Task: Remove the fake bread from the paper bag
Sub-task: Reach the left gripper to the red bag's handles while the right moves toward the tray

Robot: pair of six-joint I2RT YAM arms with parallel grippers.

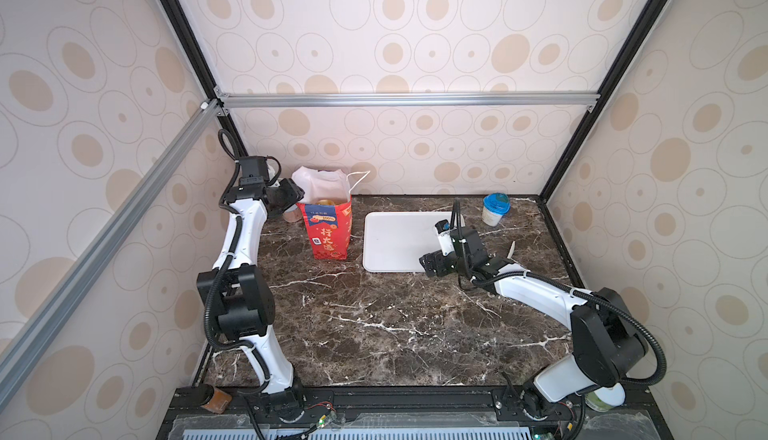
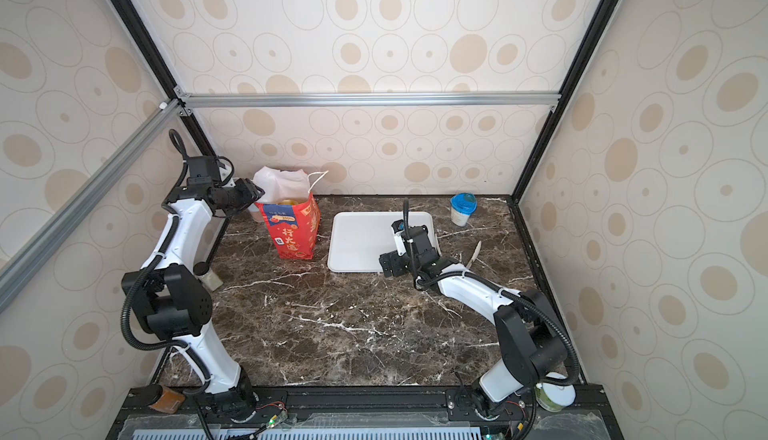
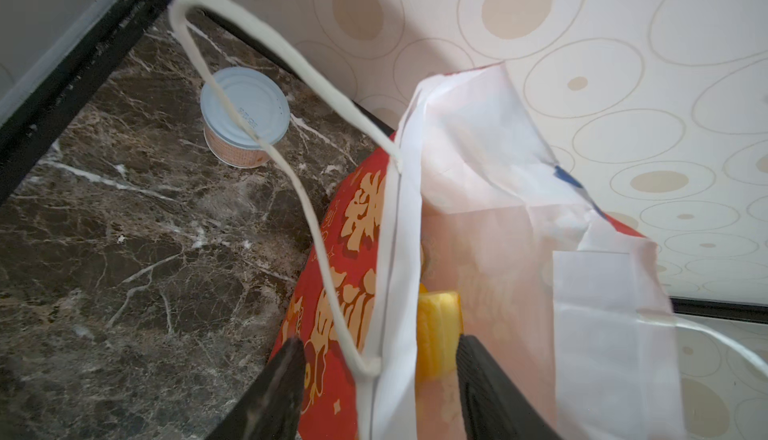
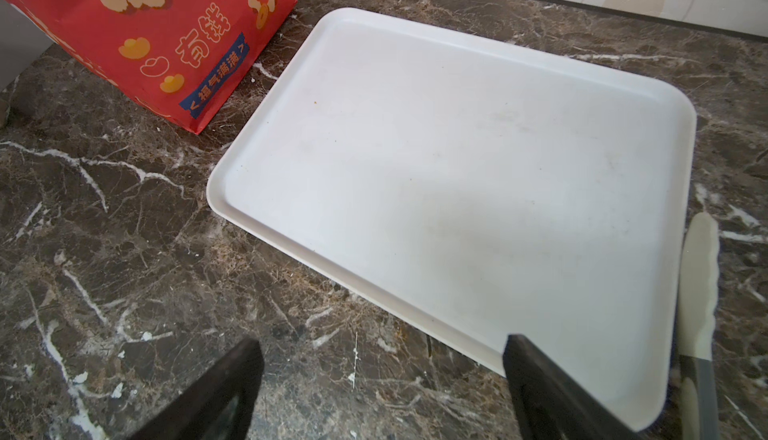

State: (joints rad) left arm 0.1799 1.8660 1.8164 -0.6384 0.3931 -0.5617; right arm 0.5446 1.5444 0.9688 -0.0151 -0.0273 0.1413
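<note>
one yellow piece of the fake bread point(image 3: 438, 334) is seen inside the paper bag point(image 3: 345, 251), just behind its white-lined side wall. in both top views the bag is stood upright on the table point(image 1: 374, 326), mouth open, with something yellow glimpsed in it. a white cord handle point(image 3: 291, 159) is looped out over the bag's side. the left claw point(image 3: 378, 346) is set astride that side wall at the rim: one finger point(image 3: 286, 375) is outside the bag over the red paper, the other is inside, short of the bread. the fingers are partly apart; wall and bread are not pinched. the right claw point(image 4: 382, 344) is spread wide with nothing between its fingers. it is held low over the table, well right of the bag, at the near edge of a white tray point(image 4: 457, 147) that is laid just beside the bag. a pale-lidded can point(image 3: 245, 105) is seen just left of the bag.
</note>
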